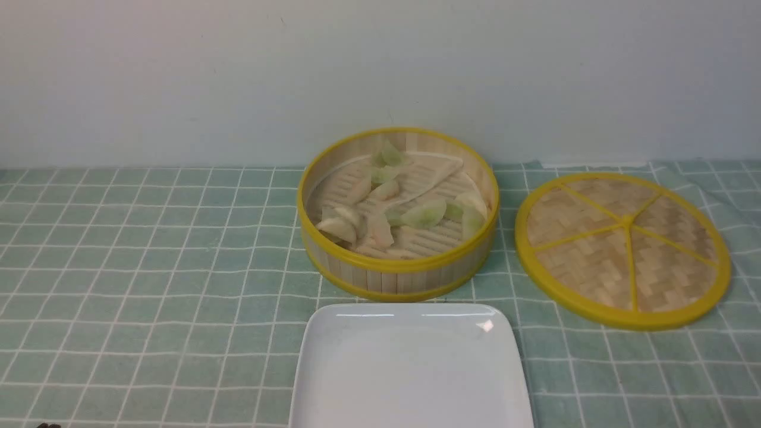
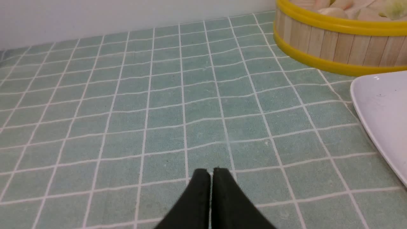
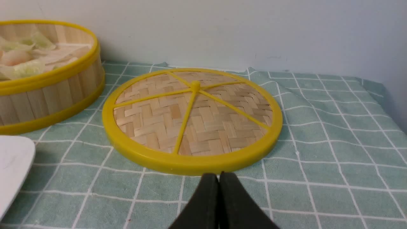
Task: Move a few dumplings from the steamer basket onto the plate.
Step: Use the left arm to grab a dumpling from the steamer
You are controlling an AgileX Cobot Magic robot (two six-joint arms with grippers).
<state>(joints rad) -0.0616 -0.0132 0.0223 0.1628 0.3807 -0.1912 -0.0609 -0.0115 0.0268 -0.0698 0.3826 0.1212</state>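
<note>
Yellow-rimmed lid (image 1: 628, 221) beside steamer basket (image 1: 397, 264).

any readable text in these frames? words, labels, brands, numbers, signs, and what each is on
None: no text shows on the basket, dumplings, plate, lid, cloth, wall, left gripper or right gripper.
</note>
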